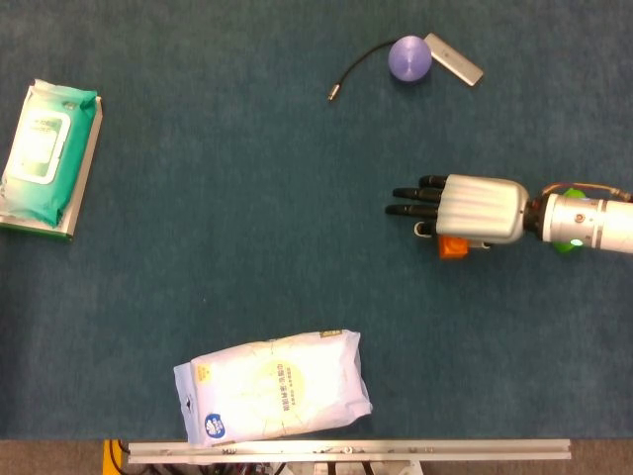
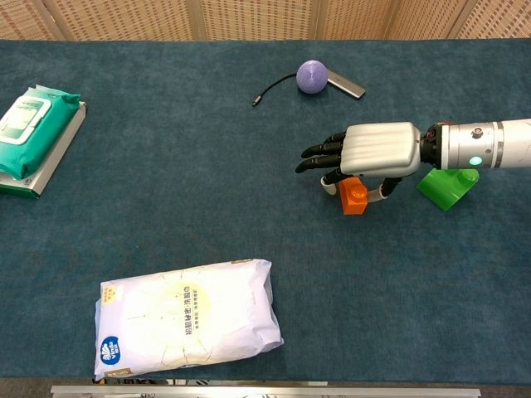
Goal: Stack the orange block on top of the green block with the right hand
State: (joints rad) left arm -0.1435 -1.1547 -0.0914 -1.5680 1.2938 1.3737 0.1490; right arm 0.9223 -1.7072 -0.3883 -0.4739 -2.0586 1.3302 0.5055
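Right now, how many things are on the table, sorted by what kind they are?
Blocks: 2, orange block and green block
Wipes packs: 2, green pack and white pack
Purple ball: 1
Grey stick with black cable: 1
Flat box under the green pack: 1
Total: 7

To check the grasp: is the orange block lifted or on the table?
On the table. The right robot hand covers the orange block from above, thumb beside it; the fingertips are down at the table top.

The small orange block (image 2: pixel 353 196) sits upright beneath the right hand (image 2: pixel 377 152), while the tilted green block (image 2: pixel 446 185) lies beside its wrist.
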